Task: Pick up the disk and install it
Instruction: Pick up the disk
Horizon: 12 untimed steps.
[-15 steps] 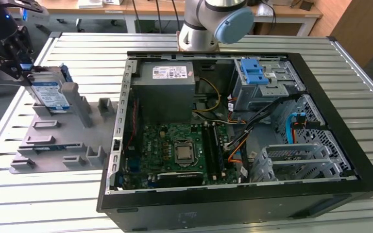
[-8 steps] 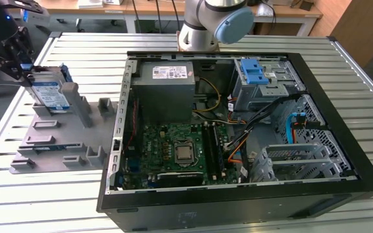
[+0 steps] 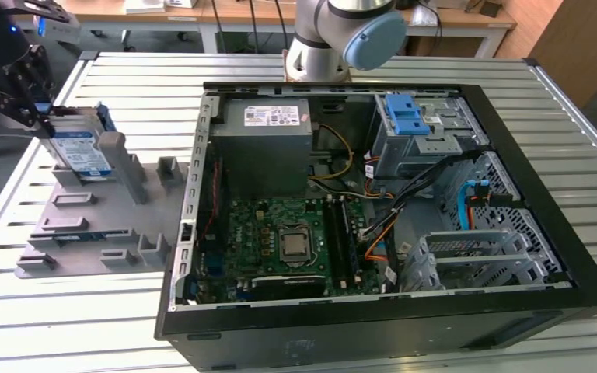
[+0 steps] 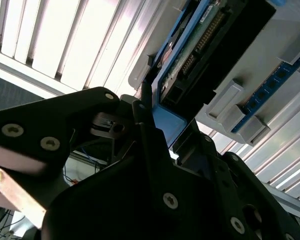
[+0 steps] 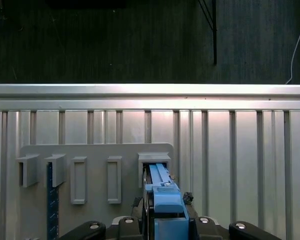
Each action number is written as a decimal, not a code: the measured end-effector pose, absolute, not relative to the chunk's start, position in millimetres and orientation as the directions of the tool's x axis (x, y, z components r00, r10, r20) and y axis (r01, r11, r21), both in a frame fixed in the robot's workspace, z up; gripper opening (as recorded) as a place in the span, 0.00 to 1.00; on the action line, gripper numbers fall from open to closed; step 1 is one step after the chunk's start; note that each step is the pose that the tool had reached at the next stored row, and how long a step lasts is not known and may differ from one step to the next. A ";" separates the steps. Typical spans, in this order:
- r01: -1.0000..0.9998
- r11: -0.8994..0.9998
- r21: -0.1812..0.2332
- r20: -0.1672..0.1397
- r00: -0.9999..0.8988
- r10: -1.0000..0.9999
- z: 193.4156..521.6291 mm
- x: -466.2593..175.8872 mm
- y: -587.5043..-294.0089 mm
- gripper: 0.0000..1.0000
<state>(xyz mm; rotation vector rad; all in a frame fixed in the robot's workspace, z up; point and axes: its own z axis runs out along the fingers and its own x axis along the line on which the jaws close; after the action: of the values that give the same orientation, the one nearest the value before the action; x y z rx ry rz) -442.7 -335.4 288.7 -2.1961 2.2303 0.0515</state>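
My claw (image 5: 165, 202) is part open around the disk (image 3: 78, 151) at its blue bracket edge, and the disk stands upright in a slot of the grey rack (image 3: 102, 225). The hold will be narrow and on plastic, so I judge the disk could slip, tilt and jam in the slot, or drag the rack. Farther off, cables (image 3: 423, 183) crowd the cage (image 3: 423, 128) and might snag it

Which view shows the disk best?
The exterior view: the disk stands upright in the grey fixture at the exterior view's left, label face visible, with the gripper at its top. The first wrist view sees its blue carrier bracket edge-on; the second wrist view catches its connector edge close up.
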 end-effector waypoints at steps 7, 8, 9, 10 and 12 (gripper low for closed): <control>-1.000 0.015 0.016 -0.031 -0.016 -0.999 288.6 -442.7 -335.4 0.37; -1.000 0.015 0.016 -0.031 -0.016 -0.999 288.6 -442.7 -335.4 0.37; -1.000 0.015 0.016 -0.031 -0.016 -0.999 288.6 -442.7 -335.4 0.37; -1.000 0.015 0.016 -0.031 -0.016 -0.999 288.6 -442.7 -335.4 0.37; -1.000 0.015 0.016 -0.031 -0.016 -0.999 288.5 -442.7 -335.4 0.37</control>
<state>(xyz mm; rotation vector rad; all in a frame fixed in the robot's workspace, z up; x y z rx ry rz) -442.7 -335.4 288.5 -2.1961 2.2302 0.0515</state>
